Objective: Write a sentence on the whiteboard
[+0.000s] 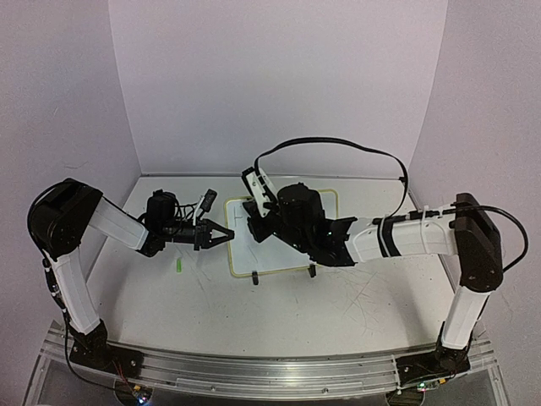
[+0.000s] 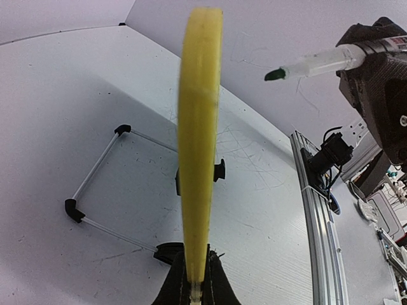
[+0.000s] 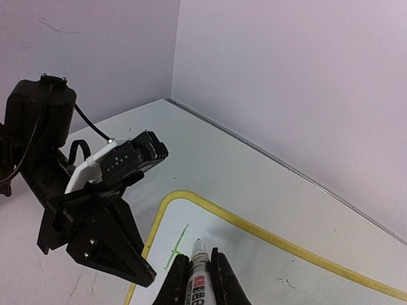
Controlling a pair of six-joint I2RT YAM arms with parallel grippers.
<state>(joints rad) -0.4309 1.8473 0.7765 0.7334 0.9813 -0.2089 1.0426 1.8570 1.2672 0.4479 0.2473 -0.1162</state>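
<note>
The whiteboard (image 1: 254, 254) stands tilted at mid-table on black clip feet (image 1: 311, 271). My left gripper (image 1: 221, 235) is shut on its left rim; the left wrist view shows the yellow rim (image 2: 198, 127) edge-on, pinched between the jaws of that gripper (image 2: 196, 279). My right gripper (image 1: 258, 222) is shut on a white marker (image 3: 197, 270), its tip just above or on the board's upper left part (image 3: 254, 267). Of the sentence, only one thin green stroke (image 3: 178, 248) with a short cross mark shows; no words are legible. The marker's green tip (image 2: 276, 74) also shows in the left wrist view.
A small green piece (image 1: 179, 266), perhaps the marker cap, lies on the table left of the board. A black cable (image 1: 338, 144) loops above the right arm. Walls close the back and sides. A wire stand frame (image 2: 95, 184) lies behind the board. The aluminium rail (image 1: 270, 368) runs along the near edge.
</note>
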